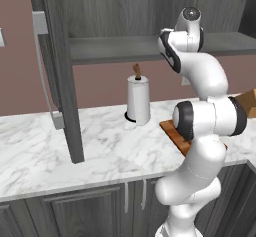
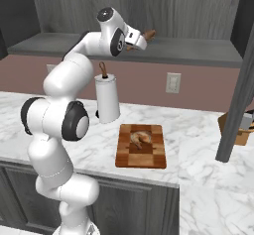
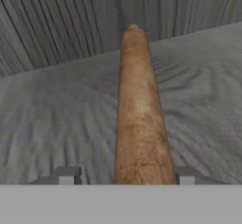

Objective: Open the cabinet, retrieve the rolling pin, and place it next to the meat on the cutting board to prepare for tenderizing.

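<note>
With the cabinet [image 1: 65,71] opened, the rolling pin [image 3: 139,114] is straddled on the shelf [image 2: 198,50] by the pincer [image 3: 126,175], not visibly clenched; carrying to the cutting board [image 2: 141,147] remains.

Rendered home kitchen. Marble desk [image 1: 100,146] w/ low cabinets [image 1: 65,213] under it, pink backsplash wall [image 2: 198,88] w/ outlet [image 2: 172,83]. Open wall cabinet [image 1: 62,71], dark grey wood grain, grey shelf [image 2: 198,50] inside. On the desk: paper towel roll [image 2: 107,100] on holder, checkered cutting board [image 2: 141,154] w/ meat [image 2: 139,138], tan wooden box [image 2: 237,130] at far right.
</note>
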